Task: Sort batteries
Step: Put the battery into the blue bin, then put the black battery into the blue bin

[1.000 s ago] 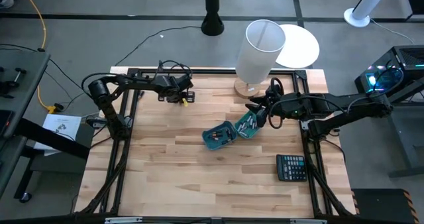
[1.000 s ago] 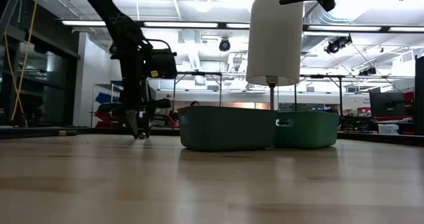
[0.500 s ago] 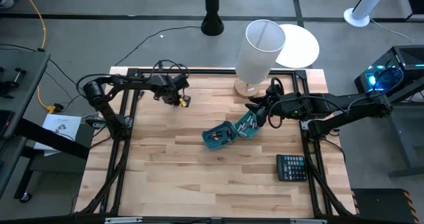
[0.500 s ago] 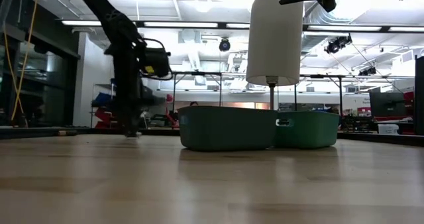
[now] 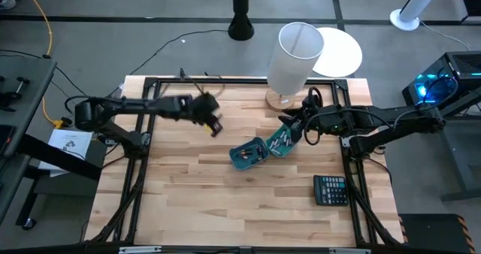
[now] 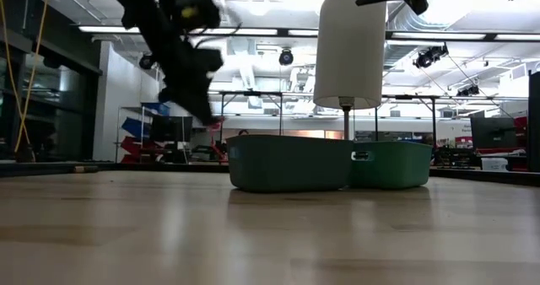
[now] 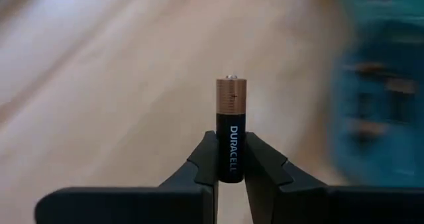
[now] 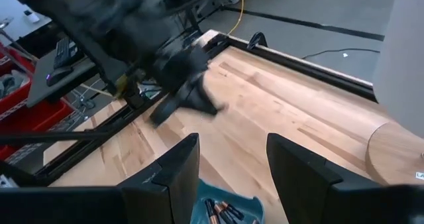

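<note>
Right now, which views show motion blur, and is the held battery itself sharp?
High view: the left gripper is smeared. Low view: the same arm is streaked, while the teal bins are crisp. Left wrist view: the battery between the fingers is sharp, its background blurred. Right wrist view: the left arm is blurred, the right gripper sharp.

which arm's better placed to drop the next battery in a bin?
Left. The left tool is shut on a copper-and-black Duracell battery, in the air beside the two small teal plastic bins. The right tool is open and empty above them.
</note>
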